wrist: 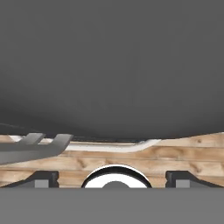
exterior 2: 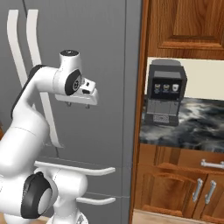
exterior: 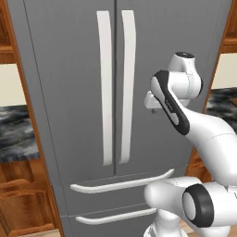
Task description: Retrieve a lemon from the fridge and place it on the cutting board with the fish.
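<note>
The grey fridge [exterior: 69,92] [exterior 2: 109,65] [wrist: 112,65] stands in front of me with both doors shut. Its two long white handles [exterior: 106,88] [exterior 2: 15,48] run down the middle seam, and two drawer handles [exterior: 120,183] [exterior 2: 78,168] sit lower down. My gripper [exterior: 152,107] [exterior 2: 78,105] [wrist: 113,178] hangs in front of the right door at mid height, pointing down. It is open, its fingertips [wrist: 41,178] far apart with nothing between them. The lemon, the cutting board and the fish are out of view.
A dark coffee machine [exterior 2: 165,94] stands on the marbled counter [exterior 2: 192,127] right of the fridge, above wooden cabinets [exterior 2: 175,188]. Another counter stretch [exterior: 16,134] lies to the left. The hand view looks down at wooden floor [wrist: 131,164].
</note>
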